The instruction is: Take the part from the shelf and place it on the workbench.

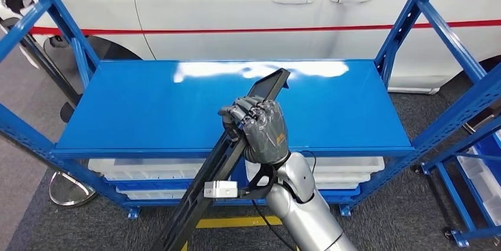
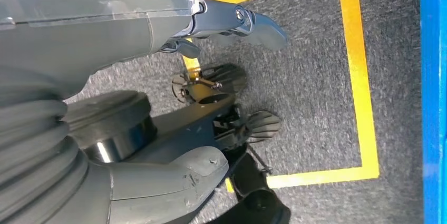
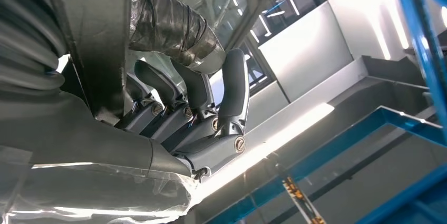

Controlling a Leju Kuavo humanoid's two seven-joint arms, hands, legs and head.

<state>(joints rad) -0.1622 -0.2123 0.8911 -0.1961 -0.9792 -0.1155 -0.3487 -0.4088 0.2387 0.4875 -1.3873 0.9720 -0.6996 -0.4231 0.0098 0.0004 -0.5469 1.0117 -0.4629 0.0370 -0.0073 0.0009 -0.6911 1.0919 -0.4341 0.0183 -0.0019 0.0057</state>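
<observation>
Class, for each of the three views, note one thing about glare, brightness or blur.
Head view: white glare streaks the far half of the blue shelf; the right hand gripping the dark part is sharp. Left wrist view: evenly lit carpet, with the left hand close and soft-edged. Right wrist view: the background behind the fingers has patches of white glare.

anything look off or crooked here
Only the long black part: the right hand grips it tilted, its upper tip over the blue shelf and its lower end down past the front edge. Nothing looks damaged or spilled.
</observation>
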